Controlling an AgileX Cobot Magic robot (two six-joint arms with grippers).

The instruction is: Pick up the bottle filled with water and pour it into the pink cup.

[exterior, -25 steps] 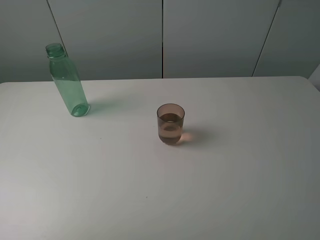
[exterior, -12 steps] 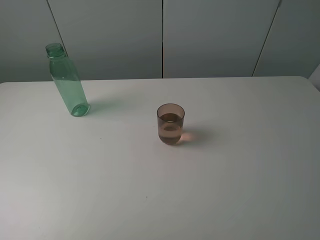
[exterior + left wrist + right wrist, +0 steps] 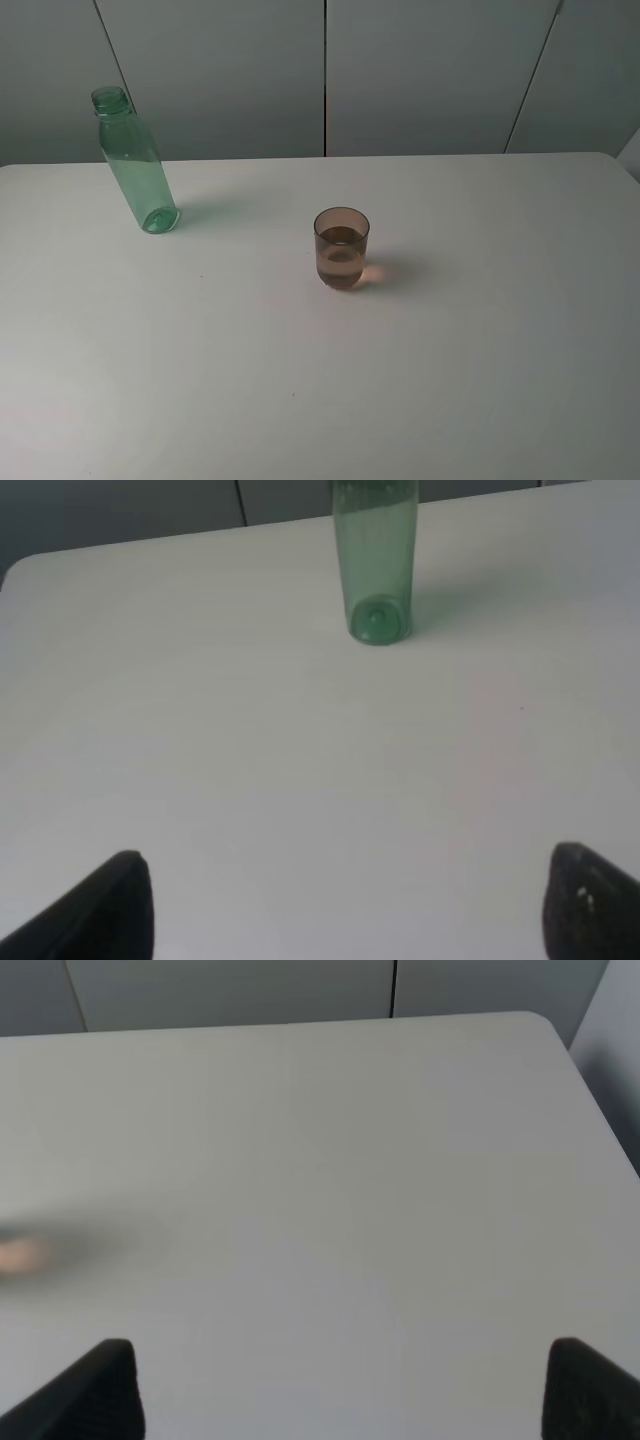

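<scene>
Little of the robot shows. The left hand (image 3: 345, 905) appears in its wrist view only as two dark, matte black fingertips (image 3: 110, 910) with rounded, wedge-like ends. The right hand (image 3: 340, 1385) looks alike: two black blunt fingertips (image 3: 95, 1390), blurred, without visible markings, screws or cables.

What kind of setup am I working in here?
Likely a bare lab or test bench, not a kitchen: a plain white table, grey panelled wall behind, and only a green bottle and pink cup on it.
</scene>
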